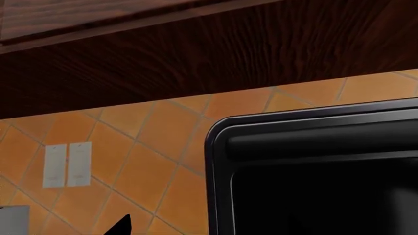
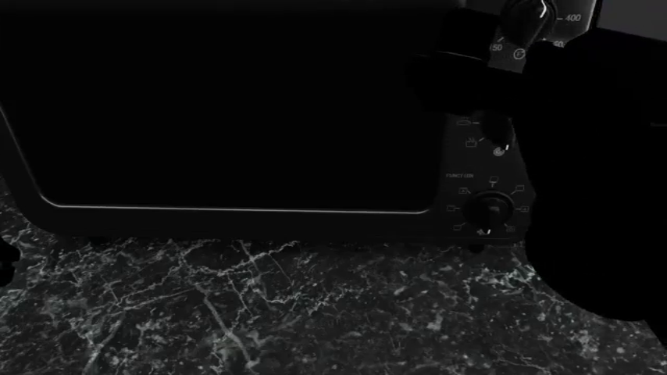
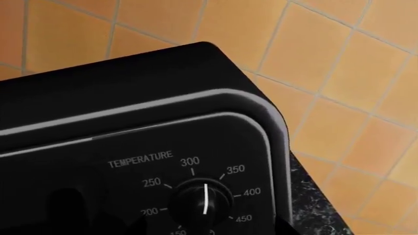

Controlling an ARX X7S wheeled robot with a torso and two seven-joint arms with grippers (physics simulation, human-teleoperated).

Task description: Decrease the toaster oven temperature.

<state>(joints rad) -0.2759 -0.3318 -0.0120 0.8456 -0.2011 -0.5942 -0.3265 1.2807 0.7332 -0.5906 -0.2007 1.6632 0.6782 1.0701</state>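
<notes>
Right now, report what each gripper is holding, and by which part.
It cannot be told. Each gripper shows only dark fingertips in its wrist view. The temperature knob on the toaster oven sits bare in the right wrist view, nothing gripping it.

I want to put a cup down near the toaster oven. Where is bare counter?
The marble counter in front of the toaster oven is bare across its width. The knob column side is crowded by a dark arm.

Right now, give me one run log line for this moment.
stage: approach | temperature knob: pointer near 300 | toaster oven: door shut | right arm: dark shape beside knob column | grippers: dark fingertips in wrist views
</notes>
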